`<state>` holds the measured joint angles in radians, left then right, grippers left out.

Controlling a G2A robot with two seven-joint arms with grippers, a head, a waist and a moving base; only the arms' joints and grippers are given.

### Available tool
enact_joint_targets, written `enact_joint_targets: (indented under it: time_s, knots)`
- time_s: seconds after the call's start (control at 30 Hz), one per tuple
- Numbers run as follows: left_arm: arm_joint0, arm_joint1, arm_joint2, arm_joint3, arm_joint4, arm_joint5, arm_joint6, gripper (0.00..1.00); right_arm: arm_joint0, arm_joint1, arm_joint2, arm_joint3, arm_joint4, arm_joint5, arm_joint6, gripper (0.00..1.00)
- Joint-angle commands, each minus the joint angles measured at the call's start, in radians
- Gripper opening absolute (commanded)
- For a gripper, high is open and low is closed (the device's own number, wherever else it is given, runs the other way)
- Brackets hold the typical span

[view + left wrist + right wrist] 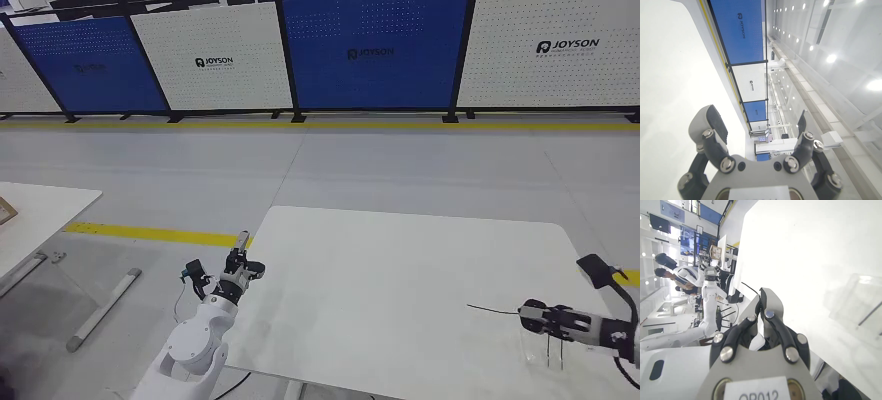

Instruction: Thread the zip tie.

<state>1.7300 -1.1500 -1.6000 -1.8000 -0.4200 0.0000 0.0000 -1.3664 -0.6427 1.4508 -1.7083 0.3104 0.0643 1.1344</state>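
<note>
Here, a white table (400,270) takes up most of the top view. Toward its right side stands a clear box (535,345) with thin dark strips (867,316) upright in it. The left gripper (759,121) sits at the table's left edge, jaws spread wide with nothing between them. The right gripper (760,293) hangs just beside the clear box, jaws pinched together on the zip tie (492,309), whose thin black free end points toward the table's middle.

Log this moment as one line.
left gripper: open, empty | right gripper: shut on zip tie | threading: not done
</note>
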Motion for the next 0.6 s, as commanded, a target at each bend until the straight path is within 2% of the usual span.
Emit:
enact_joint_targets:
  time_s: [0.0, 0.33, 0.47, 0.57]
  knots:
    - [0.0, 0.0, 0.0, 0.0, 0.0, 0.0, 0.0, 1.0, -0.001, 0.0, 0.004, 0.0, -0.006, 0.0, 0.009, 0.0]
    - [0.0, 0.0, 0.0, 0.0, 0.0, 0.0, 0.0, 1.0, -0.006, -0.001, 0.001, 0.0, 0.0, -0.003, -0.002, 0.0]
    - [0.0, 0.0, 0.0, 0.0, 0.0, 0.0, 0.0, 1.0, -0.041, -0.017, -0.036, -0.002, 0.045, -0.068, -0.1, 0.0]
    - [0.0, 0.0, 0.0, 0.0, 0.0, 0.0, 0.0, 1.0, -0.05, -0.031, -0.089, -0.022, 0.044, -0.11, -0.158, 0.0]
